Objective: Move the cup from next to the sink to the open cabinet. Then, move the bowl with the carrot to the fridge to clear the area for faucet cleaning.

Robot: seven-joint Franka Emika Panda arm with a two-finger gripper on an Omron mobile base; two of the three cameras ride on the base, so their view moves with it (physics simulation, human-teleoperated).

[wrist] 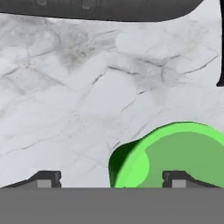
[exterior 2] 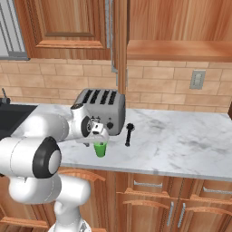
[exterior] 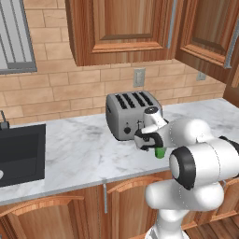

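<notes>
We have our pincer [exterior 2: 100, 136] lowered over the cup [exterior 2: 100, 149], which stands upright on the marble desk [exterior 2: 181, 140] just in front of the toaster [exterior 2: 100, 110], near the front edge; we judge that the cup is here because it is the first thing to go up to the open cabinet [exterior 2: 179, 50], whose wooden shelf sits above and off to the side of the pincer. In the hand view the jaws stand wide, one tip on bare marble and the other over the cup's [wrist: 175, 157] rim, so the cup lies off centre. We cannot tell whether either finger touches the cup; we judge nothing is gripped yet. A small black utensil [exterior 2: 128, 134] lies on the desk just beyond the cup, and the black sink [exterior: 21, 154] is well away on the far side of the toaster.
</notes>
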